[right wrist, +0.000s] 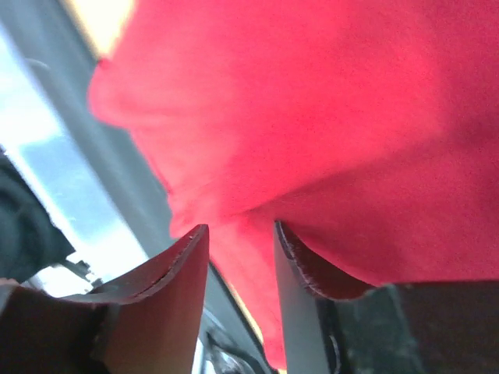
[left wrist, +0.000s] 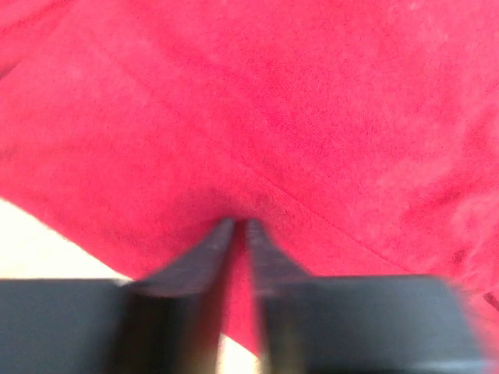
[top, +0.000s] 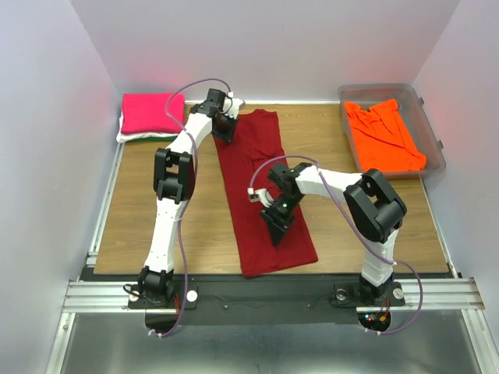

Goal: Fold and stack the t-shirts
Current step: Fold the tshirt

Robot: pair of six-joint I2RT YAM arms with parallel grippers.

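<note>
A dark red t-shirt [top: 261, 195] lies as a long strip down the middle of the table. My left gripper [top: 224, 128] is at its far left corner, slightly open just over the red cloth [left wrist: 312, 117]; the fingertips [left wrist: 222, 234] are almost touching. My right gripper [top: 274, 230] is low over the near part of the shirt, jaws apart, with red cloth [right wrist: 312, 117] between and beyond the fingertips [right wrist: 195, 238]. A folded hot pink shirt [top: 152, 111] tops a pile at the back left, with white and green edges under it. A bright orange shirt [top: 382, 136] lies crumpled in a tub.
The clear plastic tub [top: 425, 117] stands at the back right corner. White walls close in the left, back and right sides. A metal rail [top: 265, 292] runs along the near edge by the arm bases.
</note>
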